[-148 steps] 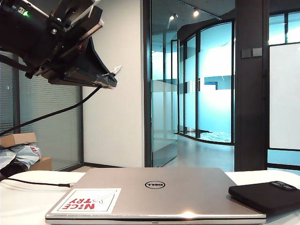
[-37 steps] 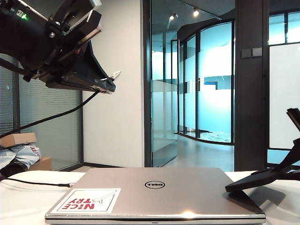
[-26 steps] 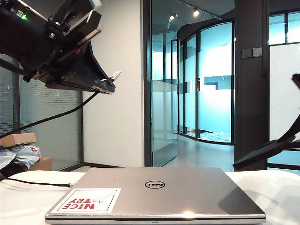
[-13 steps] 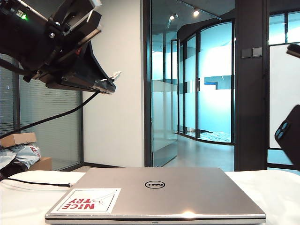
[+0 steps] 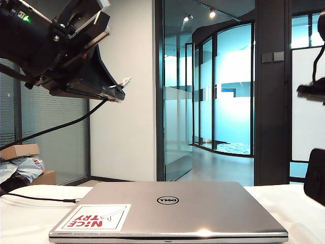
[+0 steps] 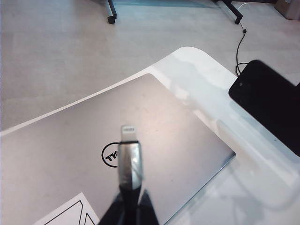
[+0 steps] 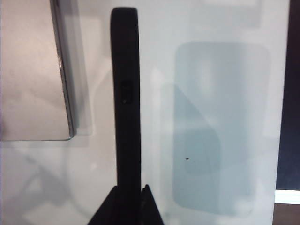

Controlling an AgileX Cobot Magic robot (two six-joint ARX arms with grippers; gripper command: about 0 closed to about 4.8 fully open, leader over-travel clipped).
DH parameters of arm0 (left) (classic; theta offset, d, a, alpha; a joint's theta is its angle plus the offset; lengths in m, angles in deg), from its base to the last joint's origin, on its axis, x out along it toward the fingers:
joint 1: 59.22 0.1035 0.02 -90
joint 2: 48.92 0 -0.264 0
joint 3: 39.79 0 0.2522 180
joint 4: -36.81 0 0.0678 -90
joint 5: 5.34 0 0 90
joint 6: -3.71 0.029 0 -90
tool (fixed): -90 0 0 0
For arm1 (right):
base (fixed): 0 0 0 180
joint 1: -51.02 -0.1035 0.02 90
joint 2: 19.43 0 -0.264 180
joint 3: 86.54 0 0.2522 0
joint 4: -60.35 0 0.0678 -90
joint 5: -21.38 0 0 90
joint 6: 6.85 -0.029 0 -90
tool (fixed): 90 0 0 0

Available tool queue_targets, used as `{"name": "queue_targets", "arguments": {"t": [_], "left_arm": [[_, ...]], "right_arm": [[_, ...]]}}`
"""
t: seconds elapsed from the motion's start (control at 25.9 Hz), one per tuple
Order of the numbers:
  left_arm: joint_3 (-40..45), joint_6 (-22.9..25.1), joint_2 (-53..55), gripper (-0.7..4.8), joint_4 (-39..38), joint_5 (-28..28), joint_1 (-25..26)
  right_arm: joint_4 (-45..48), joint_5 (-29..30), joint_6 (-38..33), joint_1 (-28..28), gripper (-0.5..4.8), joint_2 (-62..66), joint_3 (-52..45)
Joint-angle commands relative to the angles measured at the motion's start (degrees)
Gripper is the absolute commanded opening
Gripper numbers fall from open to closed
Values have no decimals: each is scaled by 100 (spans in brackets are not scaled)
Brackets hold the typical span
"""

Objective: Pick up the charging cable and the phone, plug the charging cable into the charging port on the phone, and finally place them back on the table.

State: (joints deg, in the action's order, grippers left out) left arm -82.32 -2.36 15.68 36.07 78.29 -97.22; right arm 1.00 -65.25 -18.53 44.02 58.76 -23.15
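The charging cable (image 6: pixel 130 159) is gripped in the closed left gripper (image 6: pixel 129 206), pinched just behind its silvery plug, whose tip juts forward past the fingertips. The plug is likely rigid and light, while the black cord behind it is limp and trails down toward the tabletop's left edge in the exterior view; a hold close to the plug, as here, is judged best, since the cord alone would give no control over the tip. The left arm is raised high over the left side of the table (image 5: pixel 20 223), with the gripper (image 5: pixel 114 91) angled downward above the silver laptop (image 5: pixel 170 208).

The phone (image 7: pixel 126 93) is clamped edge-on in the right gripper (image 7: pixel 127 206), whose narrow jaws press on its two flat faces at one end. It is held clear of the tabletop, beside the laptop's right edge (image 7: pixel 63 84), and only a dark corner of it (image 5: pixel 316 175) is seen at the right border of the exterior view. The phone is judged stiff and moderately heavy for so small a pinch, its matte surface probably offering fair friction; a grip on the flat faces is sound, though the long free end could swing or slip when the plug is pushed in. Which end carries the port cannot be told.
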Motion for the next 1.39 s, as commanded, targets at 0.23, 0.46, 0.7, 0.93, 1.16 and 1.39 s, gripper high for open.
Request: {"name": "queue_targets", "arguments": {"t": [0.23, 0.46, 0.7, 0.93, 1.16, 1.39], "left_arm": [[-15, 4, -9, -6, 79, -15, -7], [-15, 7, -9, -6, 79, -15, -4], [-15, 7, -9, -6, 79, -15, -4], [-15, 7, -9, -6, 79, -15, -4], [-17, 4, -9, -6, 79, -15, -4], [-13, -46, -9, -6, -201, -17, -46]], "right_arm": [[369, -24, 17, -7, -5, 824, 39], [385, -26, 17, -7, 29, 1113, 39], [385, -17, 17, -7, 149, 1115, 39], [393, 39, 17, -7, 149, 1154, 37], [385, 85, 17, -7, 121, 1727, 26], [201, 345, 15, 7, -5, 1716, 284]]}}
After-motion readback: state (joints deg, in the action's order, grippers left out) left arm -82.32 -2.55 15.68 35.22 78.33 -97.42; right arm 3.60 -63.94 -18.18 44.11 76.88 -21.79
